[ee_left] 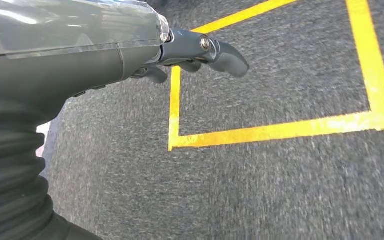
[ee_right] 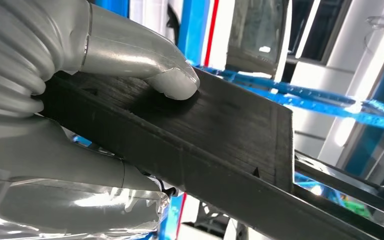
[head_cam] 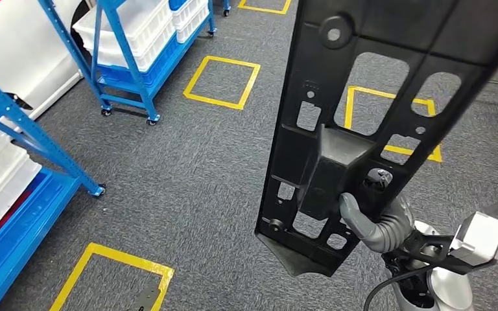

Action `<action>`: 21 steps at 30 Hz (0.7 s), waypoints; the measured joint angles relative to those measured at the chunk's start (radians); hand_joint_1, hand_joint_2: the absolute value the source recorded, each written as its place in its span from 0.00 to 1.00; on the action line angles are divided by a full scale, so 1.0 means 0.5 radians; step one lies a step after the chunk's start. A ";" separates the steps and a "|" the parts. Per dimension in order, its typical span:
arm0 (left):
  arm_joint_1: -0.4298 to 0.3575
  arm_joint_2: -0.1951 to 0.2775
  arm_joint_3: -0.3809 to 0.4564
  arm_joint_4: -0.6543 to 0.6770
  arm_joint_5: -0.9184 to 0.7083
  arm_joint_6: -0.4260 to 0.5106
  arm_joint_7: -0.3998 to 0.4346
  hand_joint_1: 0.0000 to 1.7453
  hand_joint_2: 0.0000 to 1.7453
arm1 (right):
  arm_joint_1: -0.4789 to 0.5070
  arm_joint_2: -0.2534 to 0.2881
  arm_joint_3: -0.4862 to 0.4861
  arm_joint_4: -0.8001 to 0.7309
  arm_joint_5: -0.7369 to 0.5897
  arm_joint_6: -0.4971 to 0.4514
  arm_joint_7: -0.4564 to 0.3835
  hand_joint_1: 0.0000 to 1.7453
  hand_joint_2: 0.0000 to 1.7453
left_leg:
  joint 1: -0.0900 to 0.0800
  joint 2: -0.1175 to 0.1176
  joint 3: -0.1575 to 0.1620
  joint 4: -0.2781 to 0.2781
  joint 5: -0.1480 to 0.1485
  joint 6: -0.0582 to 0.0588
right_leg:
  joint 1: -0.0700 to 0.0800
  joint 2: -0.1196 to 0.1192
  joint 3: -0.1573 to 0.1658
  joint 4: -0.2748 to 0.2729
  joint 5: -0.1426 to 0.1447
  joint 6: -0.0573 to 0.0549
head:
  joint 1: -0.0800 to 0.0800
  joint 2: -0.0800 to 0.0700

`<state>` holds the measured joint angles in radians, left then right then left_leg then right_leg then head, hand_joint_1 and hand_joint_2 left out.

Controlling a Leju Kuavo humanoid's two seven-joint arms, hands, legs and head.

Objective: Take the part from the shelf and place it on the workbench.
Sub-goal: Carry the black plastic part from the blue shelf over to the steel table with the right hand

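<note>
A long black plastic part (head_cam: 369,110) with several cut-outs stands almost upright in front of me, over the grey carpet. My right hand (head_cam: 376,217) grips it at the boxy block near its lower end. In the right wrist view the thumb (ee_right: 172,80) presses on the part's flat black face. My left hand (ee_left: 200,50) hangs over the carpet with its fingers curled in and nothing in them.
Blue shelving (head_cam: 19,175) with white bins stands at the left, and a wheeled blue rack (head_cam: 136,52) with white crates at the back left. Yellow tape squares (head_cam: 224,81) mark the carpet, one near my feet (head_cam: 113,275).
</note>
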<state>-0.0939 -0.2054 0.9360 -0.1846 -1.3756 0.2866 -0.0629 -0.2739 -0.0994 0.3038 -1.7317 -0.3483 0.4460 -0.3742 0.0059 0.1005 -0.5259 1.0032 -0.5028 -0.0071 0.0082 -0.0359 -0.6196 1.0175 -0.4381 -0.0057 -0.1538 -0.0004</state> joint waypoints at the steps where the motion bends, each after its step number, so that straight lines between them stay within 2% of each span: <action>1: -0.002 -0.001 0.000 0.000 -0.001 0.000 0.000 0.00 1.00 | -0.002 0.000 0.000 -0.001 0.001 -0.001 0.001 1.00 1.00 | 0.004 -0.025 -0.003 0.019 -0.018 -0.009 | -0.006 0.020 0.006 -0.010 0.004 -0.012 | 0.000 0.000; 2: -0.003 -0.001 0.000 0.000 -0.002 0.000 -0.001 0.00 1.00 | -0.005 0.001 0.000 -0.003 0.001 -0.002 0.002 1.00 1.00 | 0.007 -0.067 -0.023 0.073 -0.054 -0.016 | -0.012 0.038 0.014 -0.020 0.008 -0.025 | 0.000 0.000; 4: 0.000 -0.001 -0.001 0.000 -0.003 -0.001 -0.001 0.00 1.00 | -0.010 0.005 0.000 -0.005 0.002 -0.003 0.003 1.00 1.00 | 0.011 -0.162 -0.133 0.304 -0.168 -0.024 | -0.017 0.077 0.022 -0.028 0.011 -0.041 | -0.001 0.000; 5: 0.003 -0.001 -0.001 0.000 -0.003 -0.001 -0.001 0.00 1.00 | -0.008 0.007 0.000 -0.005 0.002 -0.004 0.004 1.00 1.00 | 0.012 -0.181 -0.207 0.446 -0.221 -0.027 | -0.015 0.101 0.022 -0.026 0.010 -0.045 | -0.001 0.000; 6: 0.005 0.000 -0.001 0.000 -0.003 -0.002 0.000 0.00 1.00 | -0.004 0.007 0.000 -0.005 0.003 -0.005 0.006 1.00 1.00 | 0.012 -0.188 -0.269 0.551 -0.244 -0.029 | -0.014 0.127 0.022 -0.024 0.009 -0.046 | -0.001 0.000; 7: 0.006 0.000 -0.001 0.000 -0.003 -0.002 0.000 0.00 1.00 | 0.000 0.007 0.000 -0.005 0.003 -0.005 0.007 1.00 1.00 | 0.012 -0.190 -0.302 0.590 -0.228 -0.030 | -0.013 0.155 0.023 -0.021 0.007 -0.047 | -0.001 0.000; 8: 0.006 0.000 -0.001 0.000 -0.003 -0.002 0.001 0.00 1.00 | 0.002 0.007 0.000 -0.005 0.004 -0.004 0.008 1.00 1.00 | 0.013 -0.193 -0.295 0.545 -0.171 -0.029 | -0.014 0.184 0.024 -0.016 0.005 -0.046 | -0.001 0.000; 9: 0.005 0.000 -0.001 0.000 -0.002 -0.002 0.001 0.00 1.00 | 0.004 0.007 0.000 -0.005 0.005 -0.003 0.008 1.00 1.00 | 0.015 -0.208 -0.255 0.431 -0.088 -0.028 | -0.016 0.211 0.025 -0.008 0.001 -0.042 | -0.001 0.000; 10: 0.004 0.001 -0.001 0.000 -0.002 -0.002 0.002 0.00 1.00 | 0.004 0.008 0.000 -0.005 0.005 -0.002 0.007 1.00 1.00 | 0.019 -0.248 -0.201 0.297 -0.017 -0.025 | -0.019 0.239 0.023 0.003 -0.005 -0.035 | 0.000 0.000; 11: 0.004 0.001 -0.001 0.000 -0.001 -0.001 0.003 0.00 1.00 | 0.003 0.008 0.001 -0.005 0.006 0.000 0.008 1.00 1.00 | 0.024 -0.290 -0.152 0.177 0.030 -0.022 | -0.020 0.265 0.017 0.017 -0.011 -0.026 | 0.000 0.000; 12: 0.004 0.001 -0.001 0.000 -0.001 -0.001 0.004 0.00 1.00 | 0.003 0.008 0.001 -0.005 0.006 0.000 0.008 1.00 1.00 | 0.027 -0.325 -0.118 0.100 0.052 -0.016 | -0.023 0.288 0.009 0.026 -0.013 -0.014 | 0.000 0.000; 13: 0.003 0.001 -0.001 0.000 -0.001 -0.001 0.005 0.00 1.00 | 0.004 0.008 0.001 -0.005 0.006 0.000 0.008 1.00 1.00 | 0.026 -0.345 -0.103 0.067 0.051 -0.007 | -0.025 0.310 0.000 0.030 -0.012 -0.002 | 0.000 0.000; 15: 0.000 0.001 -0.001 0.000 -0.002 -0.001 0.006 0.00 1.00 | 0.010 0.006 0.000 -0.006 0.006 0.001 0.008 1.00 1.00 | 0.020 -0.311 -0.097 0.052 0.057 0.018 | -0.032 0.346 -0.012 0.025 -0.003 0.024 | 0.000 0.000; 16: -0.003 0.002 -0.001 0.000 -0.002 -0.001 0.006 0.00 1.00 | 0.014 0.005 0.000 -0.008 0.006 0.000 0.007 1.00 1.00 | 0.020 -0.289 -0.092 0.042 0.064 0.034 | -0.031 0.325 -0.019 0.035 -0.011 0.034 | 0.000 0.000; 17: -0.004 0.003 -0.001 0.000 -0.003 -0.001 0.006 0.00 1.00 | 0.016 0.004 -0.001 -0.010 0.006 0.000 0.006 1.00 1.00 | 0.021 -0.265 -0.087 0.029 0.071 0.048 | -0.029 0.279 -0.038 0.076 -0.039 0.043 | 0.000 0.000; 19: -0.002 0.004 -0.001 0.000 -0.005 -0.001 0.005 0.00 1.00 | 0.020 0.004 -0.002 -0.012 0.006 -0.001 0.005 1.00 1.00 | 0.016 -0.214 -0.080 0.012 0.078 0.067 | -0.026 0.152 -0.131 0.274 -0.150 0.057 | 0.001 0.000; 20: 0.001 0.004 -0.001 0.000 -0.005 -0.002 0.005 0.00 1.00 | 0.023 0.004 -0.001 -0.013 0.006 -0.001 0.005 1.00 1.00 | 0.013 -0.189 -0.080 0.011 0.077 0.070 | -0.030 0.115 -0.195 0.404 -0.210 0.063 | 0.000 0.000; 21: 0.003 0.004 -0.001 0.000 -0.005 -0.002 0.005 0.00 1.00 | 0.027 0.004 -0.001 -0.013 0.006 -0.001 0.005 1.00 1.00 | 0.010 -0.162 -0.080 0.011 0.075 0.072 | -0.035 0.096 -0.247 0.509 -0.246 0.068 | 0.001 0.000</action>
<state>-0.0926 -0.2033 0.9358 -0.1846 -1.3782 0.2857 -0.0603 -0.2604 -0.0976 0.3033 -1.7380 -0.3452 0.4455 -0.3717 0.0107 0.0197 -0.5661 1.0085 -0.4652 0.0288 -0.0093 0.0123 -0.7433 1.2721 -0.5613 0.0284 -0.1535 -0.0004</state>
